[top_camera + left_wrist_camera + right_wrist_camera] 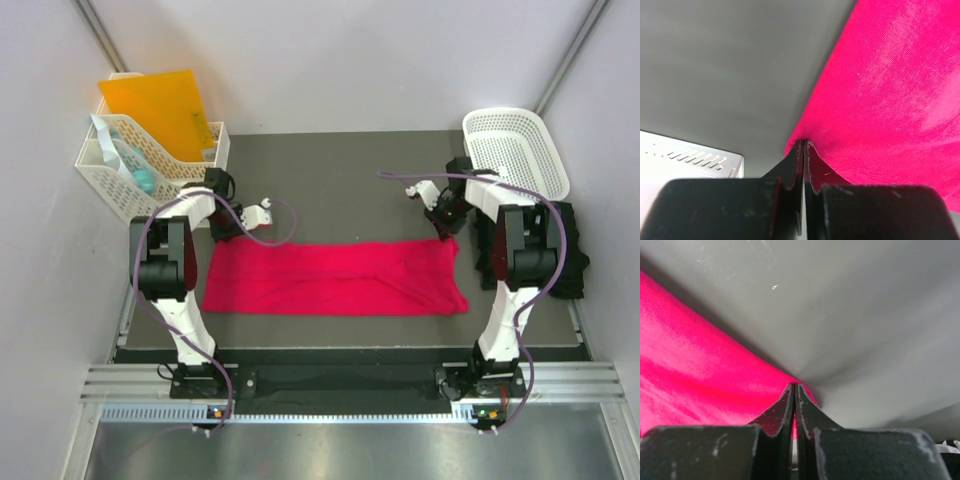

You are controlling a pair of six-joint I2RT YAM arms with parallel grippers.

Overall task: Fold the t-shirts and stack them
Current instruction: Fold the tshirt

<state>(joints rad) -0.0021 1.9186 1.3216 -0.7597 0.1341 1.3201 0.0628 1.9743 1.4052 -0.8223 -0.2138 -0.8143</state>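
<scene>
A pinkish-red t-shirt (pixel 335 278) lies on the dark mat (pixel 340 170) as a long flat strip running left to right. My left gripper (pixel 224 233) is shut on its far left corner; in the left wrist view the jaws (pixel 804 143) pinch the cloth edge (pixel 880 90). At the far right corner, my right gripper (pixel 446 232) is also shut on the shirt, with red cloth (pixel 690 370) caught between the tips (pixel 794 386). A black t-shirt (pixel 565 250) lies bunched at the mat's right edge, behind the right arm.
A white lattice basket (pixel 515 150) stands at the back right. At the back left a white desk organiser (pixel 150 165) holds an orange folder (pixel 155 100). White walls close in on both sides.
</scene>
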